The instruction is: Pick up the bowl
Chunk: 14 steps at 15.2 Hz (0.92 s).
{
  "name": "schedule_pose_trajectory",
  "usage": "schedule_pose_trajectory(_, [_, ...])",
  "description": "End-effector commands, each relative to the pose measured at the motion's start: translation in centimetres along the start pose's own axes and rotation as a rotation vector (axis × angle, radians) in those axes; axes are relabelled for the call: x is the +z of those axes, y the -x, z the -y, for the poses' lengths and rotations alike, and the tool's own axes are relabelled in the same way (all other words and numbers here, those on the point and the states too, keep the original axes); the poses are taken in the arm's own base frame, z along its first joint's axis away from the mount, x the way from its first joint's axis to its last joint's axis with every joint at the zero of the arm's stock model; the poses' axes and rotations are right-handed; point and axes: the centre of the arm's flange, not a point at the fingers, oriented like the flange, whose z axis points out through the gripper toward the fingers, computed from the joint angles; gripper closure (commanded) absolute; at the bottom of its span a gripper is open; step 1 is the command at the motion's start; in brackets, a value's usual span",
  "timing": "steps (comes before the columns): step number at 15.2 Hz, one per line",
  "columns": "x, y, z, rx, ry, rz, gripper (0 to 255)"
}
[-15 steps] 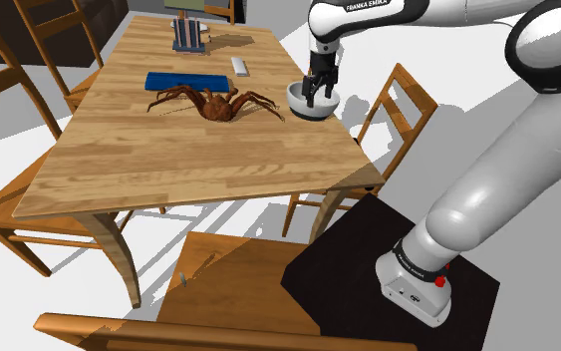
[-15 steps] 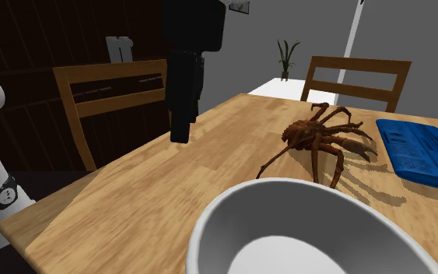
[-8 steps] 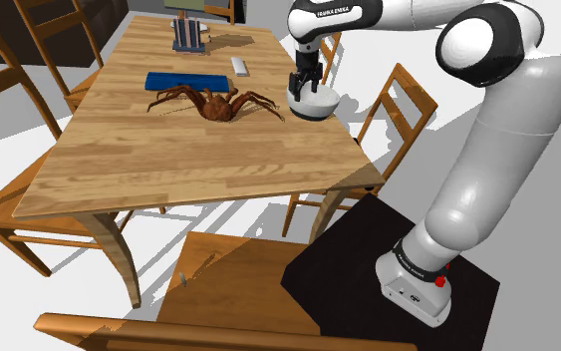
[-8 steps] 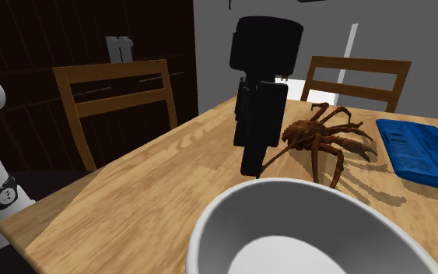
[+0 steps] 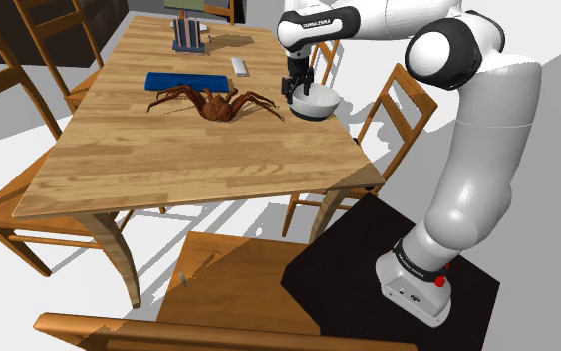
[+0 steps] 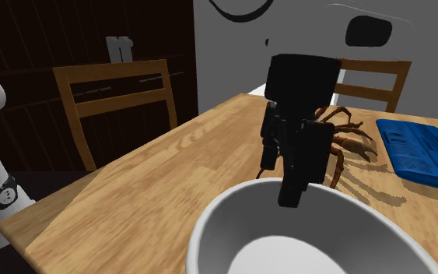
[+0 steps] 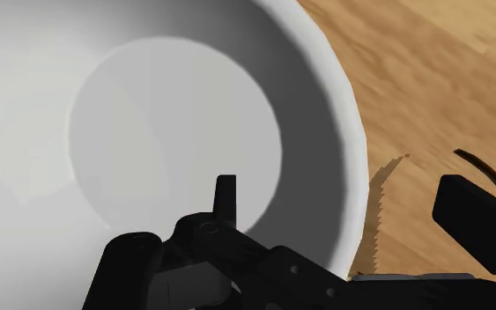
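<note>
A white bowl (image 5: 319,104) stands near the wooden table's (image 5: 168,155) edge on the shoulder view's right. It looms large and near in the second exterior view (image 6: 225,233). My black gripper (image 5: 294,92) hangs over the bowl's rim on the side facing the crab. In the wrist view the gripper (image 7: 347,198) is open and straddles that rim: one finger (image 7: 225,195) sits inside the bowl (image 7: 149,132), the other (image 7: 477,216) outside over the wood. In the second exterior view the gripper (image 6: 278,185) reaches down to the rim. Neither finger presses the rim.
A brown crab (image 5: 211,104) (image 6: 318,136) lies close beside the bowl, and a blue flat object (image 5: 185,80) (image 6: 419,152) lies beyond it. A small white item (image 5: 238,66) and a rack (image 5: 188,35) stand at the far end. Wooden chairs (image 5: 398,100) ring the table.
The gripper has swung across the bowl toward the crab side and come down to the rim. It has stayed open. The bowl has not moved.
</note>
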Motion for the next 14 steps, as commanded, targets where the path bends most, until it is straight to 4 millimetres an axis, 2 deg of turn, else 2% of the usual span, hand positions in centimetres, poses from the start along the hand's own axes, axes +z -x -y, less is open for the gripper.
schedule_pose_trajectory(1, [1.04,-0.15,0.21,0.000,0.000,-0.001,0])
schedule_pose_trajectory(4, [1.86,-0.26,0.34,0.000,0.000,-0.001,0])
schedule_pose_trajectory(5, [1.87,-0.19,0.39,0.000,0.000,-0.001,255])
schedule_pose_trajectory(14, [1.86,-0.26,0.34,0.000,0.000,-0.001,255])
